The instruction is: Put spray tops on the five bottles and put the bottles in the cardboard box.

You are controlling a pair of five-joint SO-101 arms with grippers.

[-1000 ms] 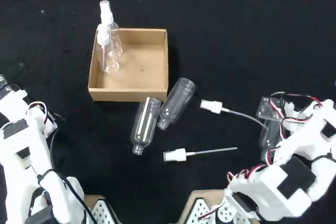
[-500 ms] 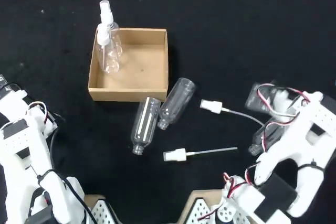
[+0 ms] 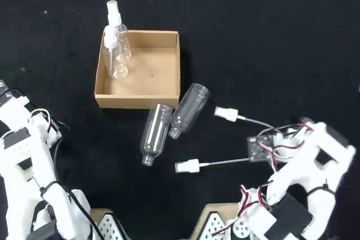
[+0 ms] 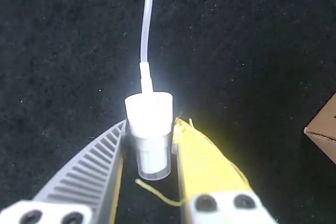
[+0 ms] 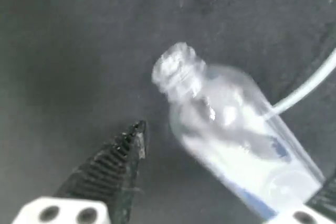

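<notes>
left gripper (image 4: 149,129): fingers clamped on the collar of a held spray top (image 4: 149,113), one finger each side, its thin tube running straight out away from the wrist over the black table (image 4: 63,51); a corner of the cardboard box (image 4: 323,129) shows just off to one side

right gripper (image 3: 261,149): near right part of the table, jaws wide open around a bottle (image 5: 231,135) low on its body; the bottle is clear, uncapped and tilted, its open neck pointing away from the wrist; the tip of the dark finger (image 5: 118,163) stands apart from the neck

cardboard box (image 3: 138,100): far left of centre, open top; first capped bottle (image 3: 118,63) and second capped bottle (image 3: 122,43) sit in its far left corner, touching each other

just near of the box's near right corner: left open bottle (image 3: 156,133) and right open bottle (image 3: 188,111), both lying down, uncapped, side by side and touching

far spray top (image 3: 226,114) lies right of those bottles, its tube trailing toward the right gripper; near spray top (image 3: 188,166) lies nearer, its tube also pointing right
</notes>
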